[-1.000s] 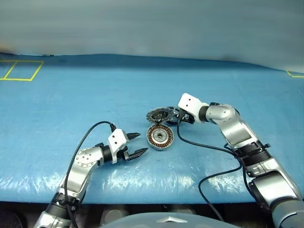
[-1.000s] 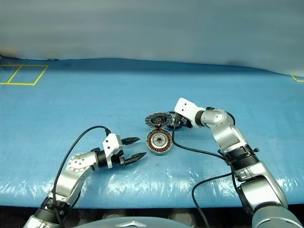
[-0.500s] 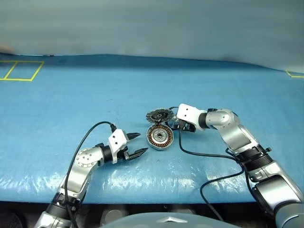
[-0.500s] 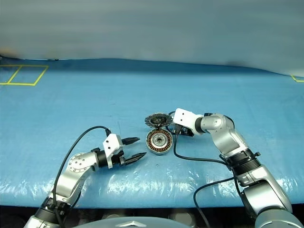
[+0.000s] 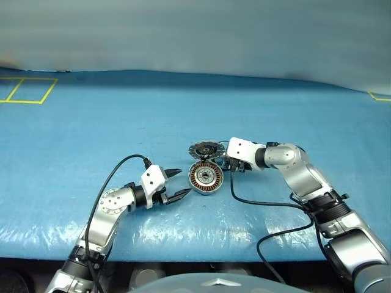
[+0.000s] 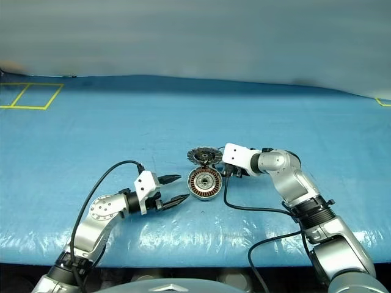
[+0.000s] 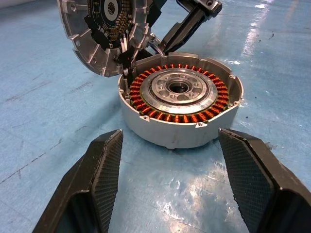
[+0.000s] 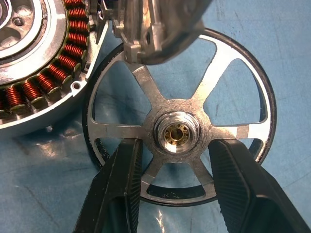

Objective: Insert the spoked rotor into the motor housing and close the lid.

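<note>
Black-rimmed spoked rotor [image 8: 179,128] is what everything hinges on right now. Head view first: the motor housing [image 5: 205,176] sits on the blue table [image 5: 91,128], the lid [image 5: 204,149] tipped up at its 12 o'clock, and the rotor lies tucked at roughly the housing's 2 o'clock, right under the right end effector [image 5: 227,164]. So the right arm is clearly nearer; the left end effector [image 5: 177,185] hangs released at the housing's 8 o'clock, holding nothing.

Left wrist view: copper windings ring a silver centre, housing empty, lid leaning on the far rim.

Right wrist view: rotor lies flat on the table, touching the housing's wall, silver spokes fanning from a brass-centred hub. Both fingers [image 8: 121,189] straddle the hub, poked down between spokes, not yet pinched. I'd guess the hub is the grab point.
</note>
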### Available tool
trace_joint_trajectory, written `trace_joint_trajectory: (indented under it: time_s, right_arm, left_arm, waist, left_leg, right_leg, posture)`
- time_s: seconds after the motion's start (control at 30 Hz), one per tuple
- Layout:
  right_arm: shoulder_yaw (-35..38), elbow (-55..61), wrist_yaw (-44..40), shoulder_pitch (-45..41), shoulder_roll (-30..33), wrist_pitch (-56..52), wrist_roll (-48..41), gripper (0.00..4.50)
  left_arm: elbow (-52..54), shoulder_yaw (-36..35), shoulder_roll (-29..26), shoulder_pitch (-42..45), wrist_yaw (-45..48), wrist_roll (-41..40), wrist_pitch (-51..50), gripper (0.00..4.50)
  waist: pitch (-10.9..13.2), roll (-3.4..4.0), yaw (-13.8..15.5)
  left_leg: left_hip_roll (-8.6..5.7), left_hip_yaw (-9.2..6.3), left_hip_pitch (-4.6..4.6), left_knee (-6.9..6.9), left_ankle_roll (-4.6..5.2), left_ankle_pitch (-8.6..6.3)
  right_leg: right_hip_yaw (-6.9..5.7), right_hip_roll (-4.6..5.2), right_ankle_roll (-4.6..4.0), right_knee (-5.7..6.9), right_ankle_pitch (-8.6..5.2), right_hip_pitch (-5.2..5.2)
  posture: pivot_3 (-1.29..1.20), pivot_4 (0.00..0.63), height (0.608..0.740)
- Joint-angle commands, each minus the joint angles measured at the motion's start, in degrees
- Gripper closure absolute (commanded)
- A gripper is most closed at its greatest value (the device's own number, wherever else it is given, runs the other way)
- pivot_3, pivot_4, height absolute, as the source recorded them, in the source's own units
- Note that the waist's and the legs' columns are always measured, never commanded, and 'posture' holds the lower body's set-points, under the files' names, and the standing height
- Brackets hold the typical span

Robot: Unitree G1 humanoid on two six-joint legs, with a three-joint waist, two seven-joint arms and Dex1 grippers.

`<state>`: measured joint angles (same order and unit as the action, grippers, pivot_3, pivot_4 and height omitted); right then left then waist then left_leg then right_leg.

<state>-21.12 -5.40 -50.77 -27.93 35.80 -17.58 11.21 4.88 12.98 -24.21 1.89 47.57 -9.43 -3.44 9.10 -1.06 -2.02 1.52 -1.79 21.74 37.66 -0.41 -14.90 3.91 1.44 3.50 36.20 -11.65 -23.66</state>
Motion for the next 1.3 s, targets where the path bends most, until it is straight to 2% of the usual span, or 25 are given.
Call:
trace_joint_trajectory:
  time_s: [0.03,0.2,0.47,0.6,0.87,0.93,1.07,1.3]
  right_arm:
    - [0.2,1.6,-0.9,2.4,-0.1,-3.7,-0.4,2.78]
    - [1.9,4.5,-0.5,5.4,1.7,-4.9,-0.1,2.78]
    - [10.7,8.7,11.2,12.0,0.6,-14.5,0.7,2.78]
    - [14.6,15.4,12.8,17.8,0.4,-17.8,-1.7,2.78]
    - [28.2,35.4,6.3,35.4,-5.3,-16.6,-22.9,2.78]
    - [28.7,40.0,3.7,40.2,-5.4,-15.9,-27.3,2.78]
    - [27.0,45.1,5.5,44.8,-6.5,-15.9,-29.9,2.78]
    - [23.7,48.2,11.2,42.1,-10.0,-15.9,-31.7,2.78]
  left_arm:
    - [0.4,0.1,0.4,0.5,0.0,-0.1,1.1,1.14]
    - [0.3,0.1,0.5,0.4,0.0,-0.1,1.3,1.14]
    - [-0.2,0.5,0.7,0.6,0.7,-0.3,1.6,1.14]
    - [-0.7,0.8,0.7,1.3,1.5,-0.3,1.6,1.14]
    - [-1.6,0.7,1.0,2.8,3.6,-2.0,2.0,1.14]
    - [-1.7,0.5,1.0,3.0,4.1,-2.5,1.8,1.14]
    - [-2.3,0.5,0.6,3.7,5.0,-2.2,2.0,1.14]
    - [-4.5,0.4,0.7,5.4,6.2,-2.1,2.5,1.14]
  waist:
    - [0.0,0.00,0.0]
    - [0.0,-0.01,0.5]
    - [0.0,-0.03,1.0]
    - [0.0,-0.03,1.3]
    - [0.0,0.05,0.9]
    - [0.1,0.11,0.7]
    - [0.1,0.11,0.5]
    - [0.1,0.10,0.4]
  left_leg:
    - [0.00,0.00,0.00,0.00,0.00,0.00]
    - [-0.01,0.00,0.00,0.00,0.00,0.00]
    - [-0.04,0.00,0.02,0.07,0.00,0.00]
    - [-0.04,-0.01,0.04,0.08,0.00,0.00]
    - [-0.01,-0.01,0.12,-0.05,0.05,-0.05]
    - [0.00,0.00,0.15,-0.03,0.05,-0.05]
    - [0.02,0.00,0.13,0.03,0.05,-0.05]
    - [0.02,0.01,0.12,0.12,0.04,-0.05]
  right_leg:
    - [0.00,0.00,0.00,0.00,0.00,0.00]
    - [0.00,0.02,0.00,-0.03,0.00,0.02]
    - [-0.01,0.04,0.03,-0.07,0.01,0.06]
    - [-0.01,0.04,0.03,-0.07,0.01,0.05]
    - [-0.01,0.02,0.03,-0.17,-0.01,-0.04]
    - [0.00,0.02,0.04,-0.17,-0.01,-0.08]
    - [-0.01,0.01,0.05,-0.14,0.00,-0.05]
    - [-0.02,0.02,0.07,-0.11,0.01,-0.06]
  posture:
    - [0.00,0.150,0.740]
    - [0.00,0.150,0.740]
    - [0.00,0.150,0.740]
    - [0.00,0.150,0.740]
    - [0.00,0.150,0.740]
    - [0.00,0.150,0.740]
    - [0.00,0.150,0.740]
    - [0.00,0.150,0.740]
